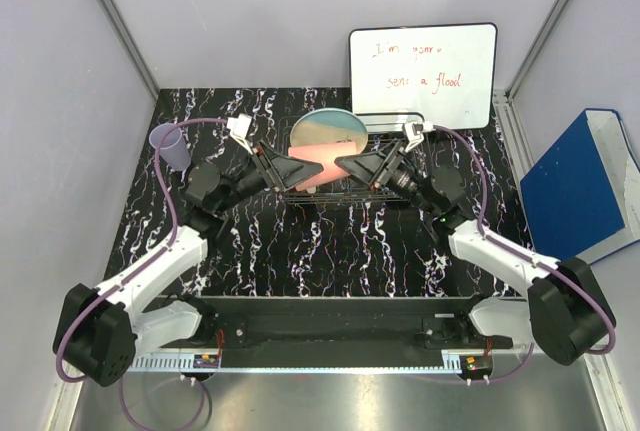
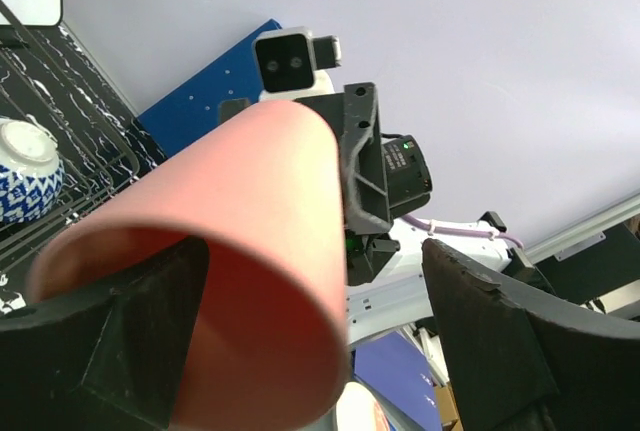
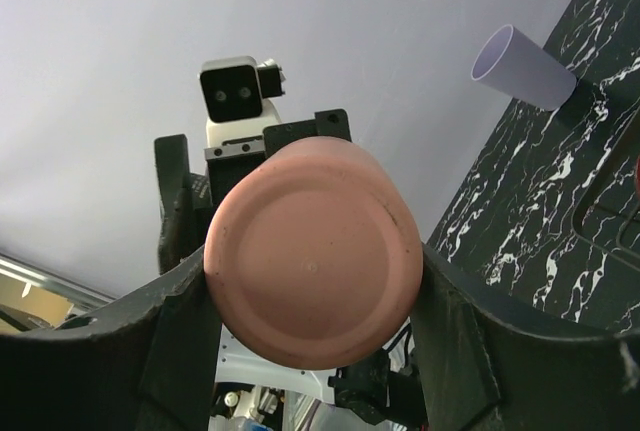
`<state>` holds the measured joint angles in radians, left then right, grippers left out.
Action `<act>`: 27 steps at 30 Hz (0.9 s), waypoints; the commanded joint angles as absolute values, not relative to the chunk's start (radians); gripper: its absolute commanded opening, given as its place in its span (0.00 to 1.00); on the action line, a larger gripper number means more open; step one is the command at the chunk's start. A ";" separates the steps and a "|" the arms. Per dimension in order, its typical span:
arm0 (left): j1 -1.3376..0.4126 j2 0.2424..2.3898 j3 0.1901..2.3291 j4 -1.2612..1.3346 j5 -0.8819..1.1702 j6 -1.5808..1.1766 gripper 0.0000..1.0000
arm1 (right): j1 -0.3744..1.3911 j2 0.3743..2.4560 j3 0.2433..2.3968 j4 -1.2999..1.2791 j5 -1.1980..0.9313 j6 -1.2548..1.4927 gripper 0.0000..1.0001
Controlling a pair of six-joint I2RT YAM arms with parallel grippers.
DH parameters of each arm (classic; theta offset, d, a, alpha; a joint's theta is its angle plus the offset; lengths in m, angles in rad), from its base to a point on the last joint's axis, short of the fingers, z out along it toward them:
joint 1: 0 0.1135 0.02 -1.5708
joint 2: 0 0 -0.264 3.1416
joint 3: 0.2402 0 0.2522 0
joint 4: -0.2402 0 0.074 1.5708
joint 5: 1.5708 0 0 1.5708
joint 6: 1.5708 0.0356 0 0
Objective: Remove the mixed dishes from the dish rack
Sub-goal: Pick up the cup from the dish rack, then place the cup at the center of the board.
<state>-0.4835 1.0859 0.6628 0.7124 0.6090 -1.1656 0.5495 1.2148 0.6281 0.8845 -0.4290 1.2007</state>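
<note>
The salmon-pink cup [image 1: 310, 166] lies on its side in the air in front of the dish rack [image 1: 378, 187], between both grippers. My right gripper [image 1: 345, 164] is shut on its base end; in the right wrist view the cup's base [image 3: 312, 266] touches both fingers. My left gripper [image 1: 290, 169] is open at the cup's mouth [image 2: 200, 301]: one finger [image 2: 110, 351] is inside the cup, and the other finger [image 2: 500, 341] stands apart from it. The large light-blue-and-cream plate [image 1: 328, 131] stands upright in the rack. The small blue-and-white bowl [image 2: 25, 171] sits in the rack. The lavender cup [image 1: 170, 146] stands on the table at far left.
A white board with red writing [image 1: 422, 76] leans on the back wall behind the rack. A blue box [image 1: 575, 186] lies outside the table at the right. Grey walls close in the left, back and right sides. The lavender cup also shows in the right wrist view [image 3: 525, 66].
</note>
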 commanded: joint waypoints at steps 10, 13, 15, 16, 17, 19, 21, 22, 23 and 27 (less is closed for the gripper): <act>-0.482 0.933 0.849 0.231 0.431 -0.814 0.00 | 0.583 1.108 0.750 0.543 -0.336 0.996 1.00; -0.476 0.919 1.040 -0.205 0.086 -0.640 0.00 | 0.583 1.025 0.810 0.265 -0.195 0.867 1.00; -0.448 0.971 1.198 -0.482 -0.112 -0.597 0.00 | 0.583 1.003 0.834 0.158 -0.091 0.816 1.00; -0.434 0.995 1.247 -0.562 -0.297 -0.583 0.00 | 0.583 0.994 0.853 0.078 -0.065 0.805 1.00; -0.404 1.047 1.338 -0.701 -0.380 -0.581 0.00 | 0.583 0.993 0.860 0.046 -0.030 0.792 1.00; -0.390 1.086 1.400 -0.779 -0.583 -0.562 0.00 | 0.583 0.996 0.868 -0.035 -0.006 0.793 1.00; -0.362 1.126 1.445 -0.821 -0.655 -0.549 0.00 | 0.583 1.002 0.862 -0.057 0.020 0.796 1.00; -0.344 1.141 1.456 -0.827 -0.681 -0.539 0.00 | 0.583 1.005 0.859 -0.075 0.024 0.801 1.00; -0.303 1.175 1.482 -0.839 -0.689 -0.535 0.00 | 0.583 1.008 0.858 -0.080 0.026 0.802 1.00; -0.190 1.293 1.571 -0.891 -0.660 -0.540 0.00 | 0.583 1.003 0.844 -0.106 0.017 0.789 1.00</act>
<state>-0.2817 1.2106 1.4837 -0.7811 -0.5480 -0.5774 0.5770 1.0111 0.8455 -0.0257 -0.0296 0.8272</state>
